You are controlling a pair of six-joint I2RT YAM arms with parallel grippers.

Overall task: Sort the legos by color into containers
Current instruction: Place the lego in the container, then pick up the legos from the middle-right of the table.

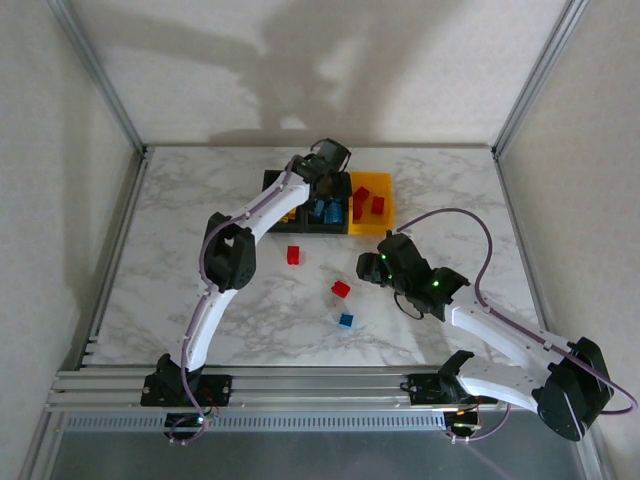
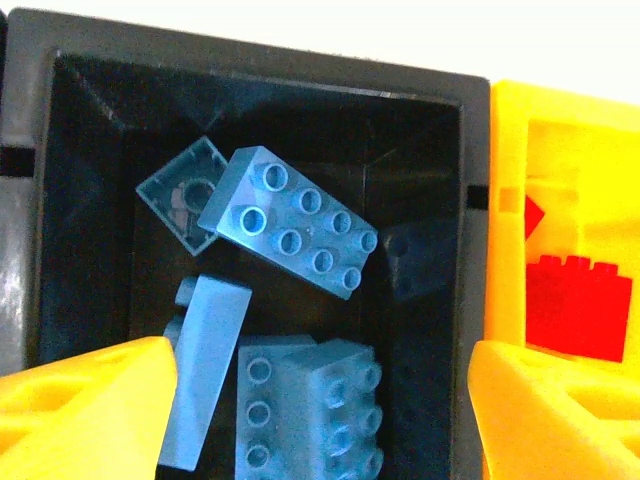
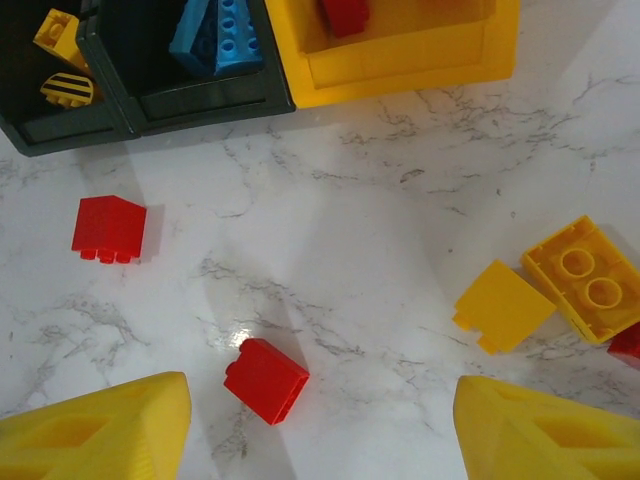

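Right arm (image 1: 500, 335): base at the lower right of the overhead frame, elbow folded into the far lower-right corner, forearm running up-left to the centre.
Right tool (image 3: 320, 430): yellow fingers spread wide with nothing pinched, pointing down at the marble tabletop (image 3: 400, 200).
Loose legos: a red brick (image 3: 266, 380) lies just ahead of the right tool's gap. A second red brick (image 3: 108, 228) sits at left, two yellow bricks (image 3: 503, 305) at the right edge of the right wrist frame, and a blue brick (image 1: 346, 320) at lower centre of the overhead frame.
Left arm (image 1: 228, 250): base at lower left, elbow at mid-left, forearm stretched up-right to the bins.
Left tool (image 2: 320, 415): fingers spread and empty, above the middle black bin (image 2: 250, 60).
Middle black bin: blue bricks (image 2: 295, 220) piled inside.
Yellow bin (image 2: 505, 200): joined on the right, with red bricks (image 2: 580, 305) inside.
Left black bin (image 3: 60, 135): yellow bricks (image 3: 55, 30) inside.
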